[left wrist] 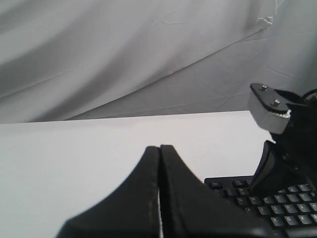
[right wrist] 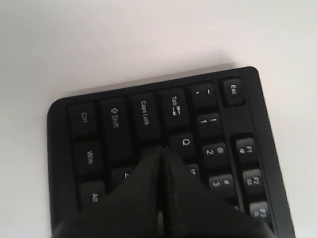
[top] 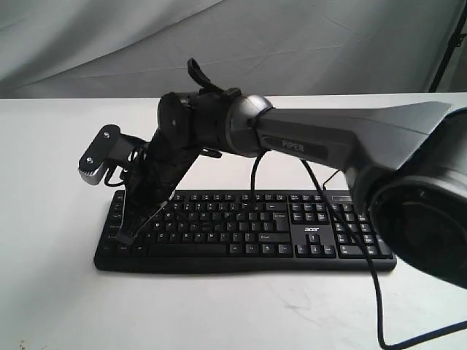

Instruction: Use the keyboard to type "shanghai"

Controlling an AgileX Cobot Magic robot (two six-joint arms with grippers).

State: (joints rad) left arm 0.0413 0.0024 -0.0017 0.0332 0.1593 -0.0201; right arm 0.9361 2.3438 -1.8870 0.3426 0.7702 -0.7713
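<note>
The black keyboard [top: 248,226] with white legends and an acer logo lies across the white table. My right arm reaches across to its left end. The right gripper [top: 125,235] is shut with nothing held, and it points down at the left letter keys. In the right wrist view the closed tip [right wrist: 162,148] sits over the key between Caps Lock [right wrist: 143,113] and Q [right wrist: 185,143], hiding that key. Whether it touches, I cannot tell. The left gripper [left wrist: 159,147] is shut and empty over bare table beside the keyboard's [left wrist: 277,208] left end. It does not show in the exterior view.
A black cable [top: 376,292] crosses the keyboard's right part and runs off the table's front. A grey cloth backdrop [top: 233,44] hangs behind the table. The right arm's silver wrist camera mount [left wrist: 270,106] stands well away from the left gripper.
</note>
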